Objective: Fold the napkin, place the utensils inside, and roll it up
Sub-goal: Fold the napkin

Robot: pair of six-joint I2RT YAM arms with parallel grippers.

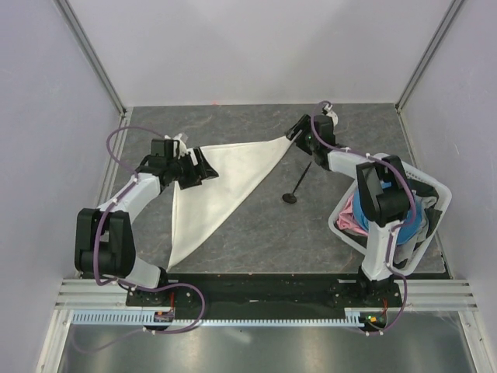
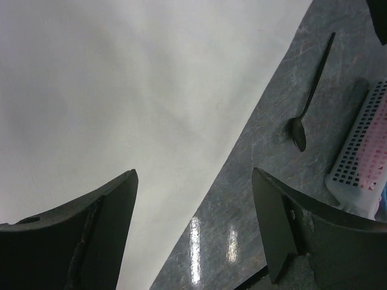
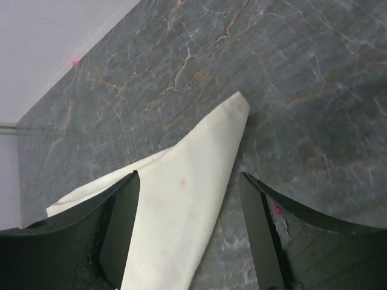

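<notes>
The cream-white napkin (image 1: pixel 221 186) lies folded into a triangle on the grey table, one corner at the far right, one at the near left. My left gripper (image 1: pixel 203 165) is open above its far left corner; the cloth (image 2: pixel 133 96) covers the left part of that wrist view. My right gripper (image 1: pixel 293 130) is open above the far right corner (image 3: pixel 199 163), jaws either side of the tip. The black spoon (image 1: pixel 298 185) lies on the table right of the napkin, head towards me; it also shows in the left wrist view (image 2: pixel 308 96).
A white perforated basket (image 1: pixel 439 203) holding blue and pink cloths stands at the right, behind my right arm; its wall shows in the left wrist view (image 2: pixel 357 157). Grey table (image 1: pixel 256 233) stretches in front of the napkin.
</notes>
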